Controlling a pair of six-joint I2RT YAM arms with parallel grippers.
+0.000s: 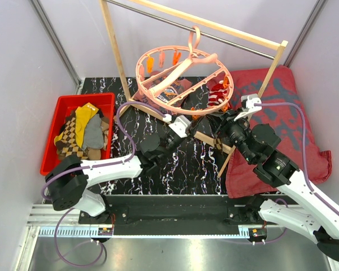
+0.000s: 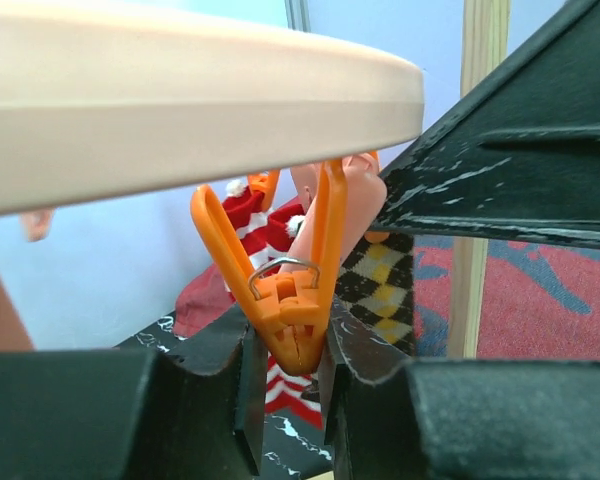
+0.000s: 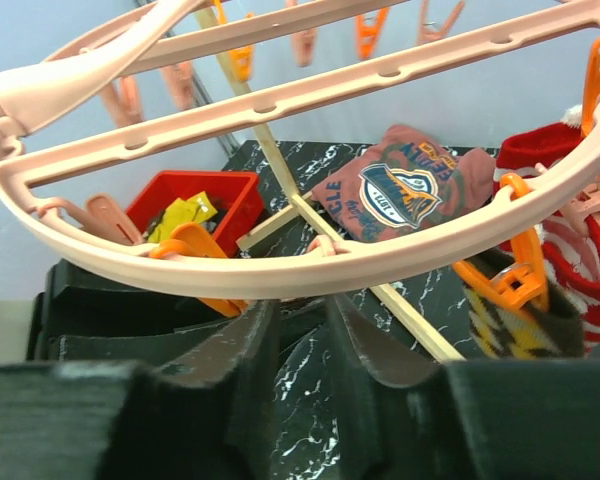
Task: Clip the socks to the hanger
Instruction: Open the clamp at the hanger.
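The hanger (image 1: 181, 73) hangs at 12 o'clock, with a striped sock (image 1: 217, 93) at its 3 o'clock rim. More socks (image 1: 82, 132) lie in the bin (image 1: 51, 132) at 9. The left fingers (image 2: 215, 395) pinch an orange clip (image 2: 295, 295). The right fingers (image 3: 230, 360) are slightly apart and empty under the rim. The socks look light and limp, so take them by the cuff.

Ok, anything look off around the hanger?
The hanger looks tilted rather than level while the left hand pinches an orange clip on its near rim. A small printed shirt lies on the table beneath it. Nothing looks spilled or broken.
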